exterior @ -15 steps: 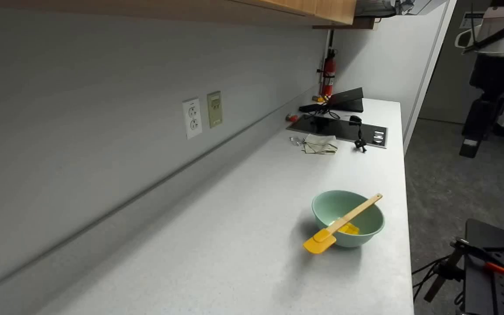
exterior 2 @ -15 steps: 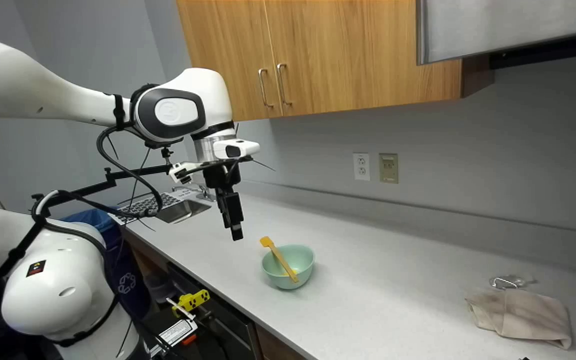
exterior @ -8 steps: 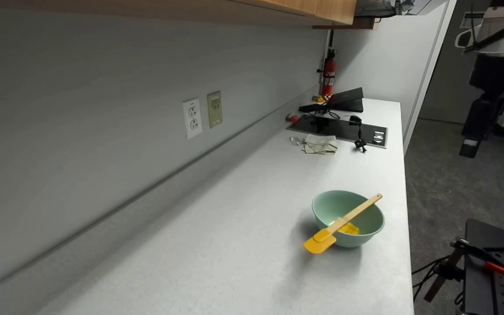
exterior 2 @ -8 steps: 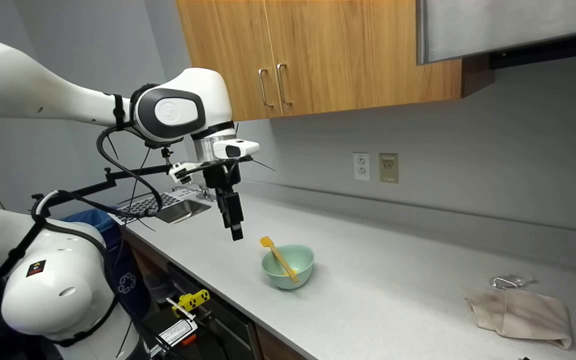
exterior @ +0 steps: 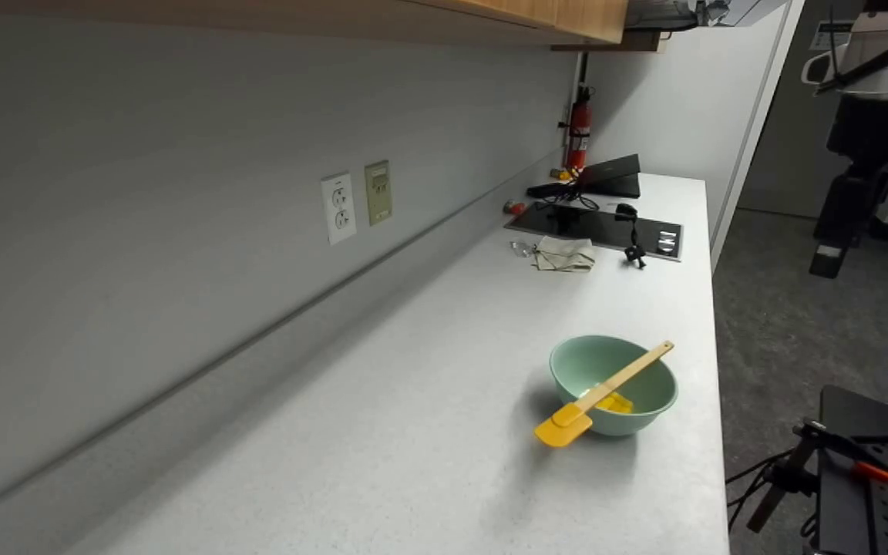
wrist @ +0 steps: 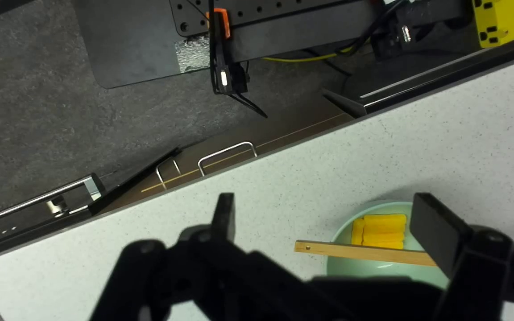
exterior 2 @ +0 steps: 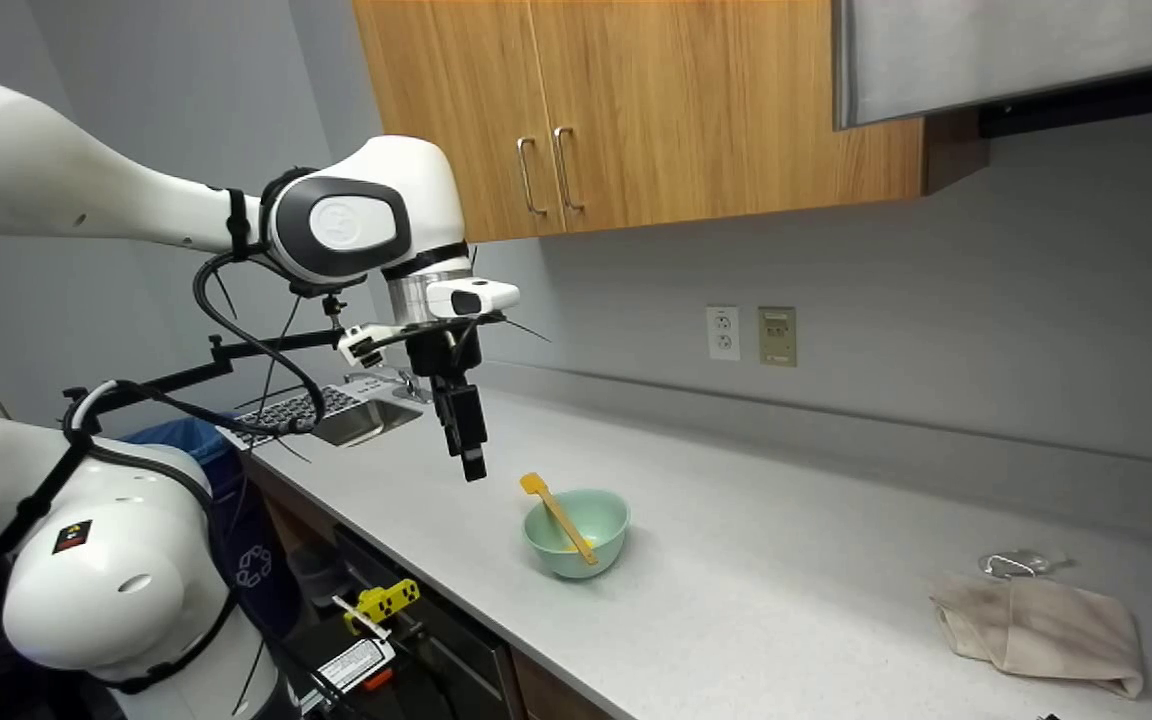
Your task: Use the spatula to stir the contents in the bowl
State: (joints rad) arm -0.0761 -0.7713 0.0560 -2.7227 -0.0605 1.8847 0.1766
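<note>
Bin (exterior 2: pixel 256 530): recycling symbol (exterior 2: pixel 254 566); white label (exterior 2: pixel 361 660): illegible; spatula (exterior: pixel 610 387) across bowl (exterior: pixel 589 364).

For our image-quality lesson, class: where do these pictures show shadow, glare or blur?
In an exterior view, soft shadow beside the bowl; in the wrist view, partly blurred jaws, a sharp speckled counter, a small glint inside the bowl.

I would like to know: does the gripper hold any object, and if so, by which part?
Nothing is held: the gripper is open and apart from the spatula, which rests across the bowl.
</note>
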